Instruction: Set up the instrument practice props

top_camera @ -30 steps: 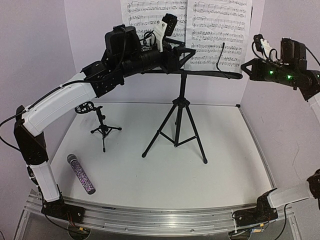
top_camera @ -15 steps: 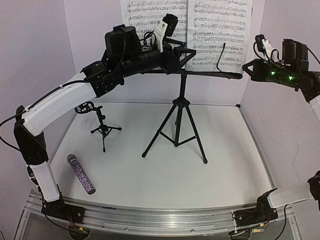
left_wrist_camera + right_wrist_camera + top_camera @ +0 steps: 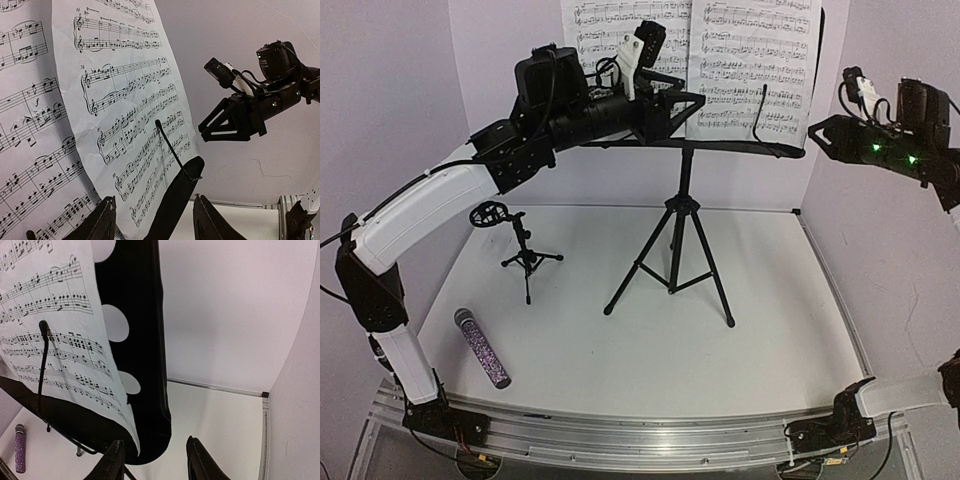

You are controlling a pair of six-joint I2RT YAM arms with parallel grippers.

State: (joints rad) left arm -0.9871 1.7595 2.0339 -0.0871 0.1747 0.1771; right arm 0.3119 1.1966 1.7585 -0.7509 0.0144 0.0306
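The black perforated-tray tripod music stand (image 3: pixel 680 215) stands upright in the middle of the white table (image 3: pixel 770 320), legs spread. Its tray carries the white sheet-music pages (image 3: pixel 750 60), side by side. A thin black wire page holder (image 3: pixel 42 375) crosses the right-hand page.

The left gripper (image 3: pixel 155 222) is raised at the tray's left part, close in front of the pages, fingers apart and holding nothing. The right gripper (image 3: pixel 152 460) hangs just beside the tray's right end, jaws likewise parted and empty.

We judge the step in hand to be settling the pages on the tray. To do it well, both grippers should draw clear along the tray's face without catching a page edge or the wire holders. They should also put no sideways push on the top-heavy stand.

The purple glitter microphone with silver mesh head (image 3: pixel 482 347) lies flat near the front left. It is well apart from the small black tripod mic stand (image 3: pixel 525 255), whose clip is empty. That placement remains to be done.

Count: one music stand, two pages, two wire holders seen, one microphone, one mic stand.
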